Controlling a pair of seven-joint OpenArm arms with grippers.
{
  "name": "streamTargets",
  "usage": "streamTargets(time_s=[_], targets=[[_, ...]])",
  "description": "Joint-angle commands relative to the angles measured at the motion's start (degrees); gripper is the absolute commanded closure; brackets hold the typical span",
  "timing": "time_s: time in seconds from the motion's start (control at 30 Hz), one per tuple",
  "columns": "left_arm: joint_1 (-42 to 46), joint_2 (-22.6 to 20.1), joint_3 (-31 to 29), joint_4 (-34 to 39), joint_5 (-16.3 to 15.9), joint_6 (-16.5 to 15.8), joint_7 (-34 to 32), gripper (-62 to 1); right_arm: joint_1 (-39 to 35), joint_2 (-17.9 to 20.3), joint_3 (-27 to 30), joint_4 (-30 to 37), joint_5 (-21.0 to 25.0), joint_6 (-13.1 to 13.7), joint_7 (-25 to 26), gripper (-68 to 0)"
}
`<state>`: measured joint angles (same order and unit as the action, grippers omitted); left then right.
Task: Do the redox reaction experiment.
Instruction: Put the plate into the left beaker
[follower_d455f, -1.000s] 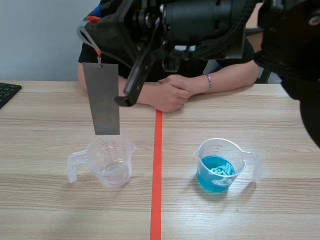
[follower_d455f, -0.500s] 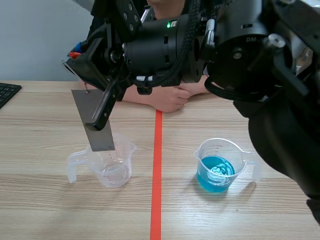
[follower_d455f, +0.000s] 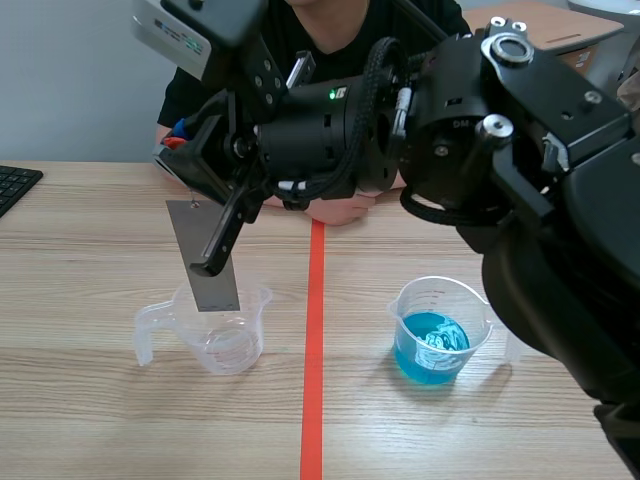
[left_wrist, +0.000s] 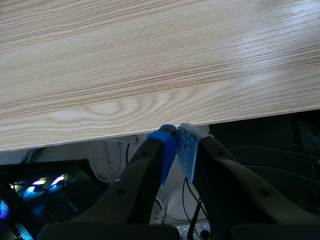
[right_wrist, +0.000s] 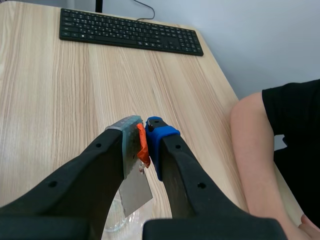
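Note:
A grey metal strip (follower_d455f: 205, 256) hangs from an orange-red tab (right_wrist: 142, 145) pinched in my right gripper (right_wrist: 141, 126), which is shut on it. The right arm reaches across from the right side, and the strip's lower end dips into the mouth of an empty clear measuring cup (follower_d455f: 215, 330) left of the tape line. The strip (right_wrist: 134, 187) hangs below the fingers in the right wrist view, over the cup's rim. A second clear cup (follower_d455f: 440, 325) holds blue liquid right of the line. My left gripper (left_wrist: 175, 137) is shut on nothing at the table's near edge.
A person sits across the table with hands (follower_d455f: 330, 208) folded behind the arm and a forearm (right_wrist: 255, 165) beside the gripper. A black keyboard (right_wrist: 130, 31) lies at the far left. An orange-red tape line (follower_d455f: 313, 360) runs down the table's middle.
The right arm has lowered and swung in, bringing the metal strip down from above the empty cup until its lower end is inside the cup's mouth.

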<state>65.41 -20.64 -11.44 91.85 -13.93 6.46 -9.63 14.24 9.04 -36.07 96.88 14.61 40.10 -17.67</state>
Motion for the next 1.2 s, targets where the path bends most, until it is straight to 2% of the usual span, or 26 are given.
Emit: streamTargets(time_s=[0.0,0.1,0.3,0.37,0.47,0.6,0.63,0.77,1.0,1.17], targets=[[0.46,-0.02,-0.15,0.39,0.04,0.22,-0.81,-9.9,0.85,-0.17,0.37,-0.7,-0.22,-0.24,1.77,-1.6],[0.46,-0.04,-0.15,0.39,0.09,-0.87,-0.81,-19.4,0.85,-0.2,0.35,-2.86,-2.03,-0.24,4.2,-1.6],[0.46,-0.04,-0.15,0.39,0.09,-3.21,-0.72,-28.0,0.85,-0.87,-1.77,-7.26,-7.43,-0.24,8.52,-1.5],[0.46,-0.04,-0.15,0.39,0.28,-3.21,0.09,-34.2,0.85,-1.6,-2.38,-8.96,-9.79,-0.24,9.77,-1.5],[0.46,-0.04,-0.15,0.39,3.67,-3.26,0.63,-45.1,0.83,-2.43,-2.64,-10.88,-11.74,-0.24,10.45,-1.5],[0.46,-0.04,-0.15,0.39,3.96,-3.19,2.86,-60.4,0.81,-2.54,-2.64,-11.45,-12.98,-0.22,10.51,-2.1],[0.46,-0.04,-0.15,0.39,3.96,-3.19,3.19,-62.3,0.81,-2.54,-2.62,-11.45,-12.98,-0.22,10.51,-4.0],[0.31,-0.07,-0.17,0.39,4.2,-3.15,3.06,-62.3,0.83,-2.54,-2.62,-11.45,-12.98,0.15,10.51,-15.5],[0.28,-0.04,-0.17,0.39,4.17,-3.15,3.08,-62.3,0.81,-2.56,-2.62,-11.45,-12.35,2.62,11.8,-45.1],[0.31,-0.04,-0.15,0.39,4.17,-3.19,3.23,-62.3,0.68,-2.56,-4.26,-11.41,-4.46,2.62,14.8,-67.9]])
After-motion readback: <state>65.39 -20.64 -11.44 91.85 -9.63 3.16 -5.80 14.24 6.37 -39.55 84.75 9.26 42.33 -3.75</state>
